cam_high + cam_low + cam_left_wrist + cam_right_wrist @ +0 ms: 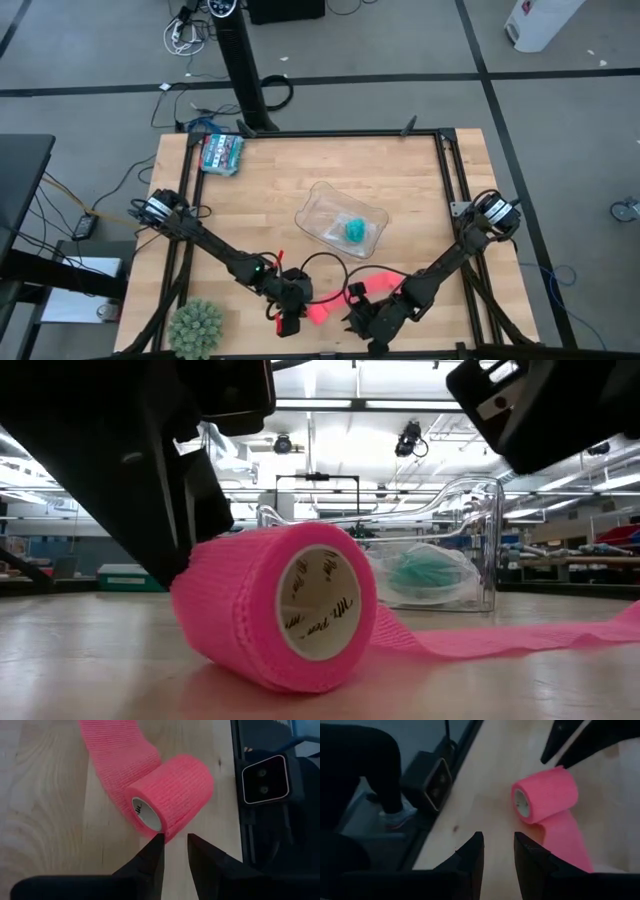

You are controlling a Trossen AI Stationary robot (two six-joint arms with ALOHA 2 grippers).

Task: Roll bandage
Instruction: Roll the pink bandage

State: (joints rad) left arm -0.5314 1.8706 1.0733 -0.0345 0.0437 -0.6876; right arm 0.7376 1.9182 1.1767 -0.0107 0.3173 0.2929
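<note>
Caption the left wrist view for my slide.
Left gripper poised at the partly rolled pink bandage on the wooden table.

Bandage [170, 790] on wooden counter [45, 820] — partly rolled, loose strip trailing away; left pincer [174, 840] just beside roll, fingers apart, holding nothing.

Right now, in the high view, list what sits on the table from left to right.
Green spiky ball → teal packet → left gripper → pink bandage roll → clear tray holding a teal lump → right gripper.
</note>
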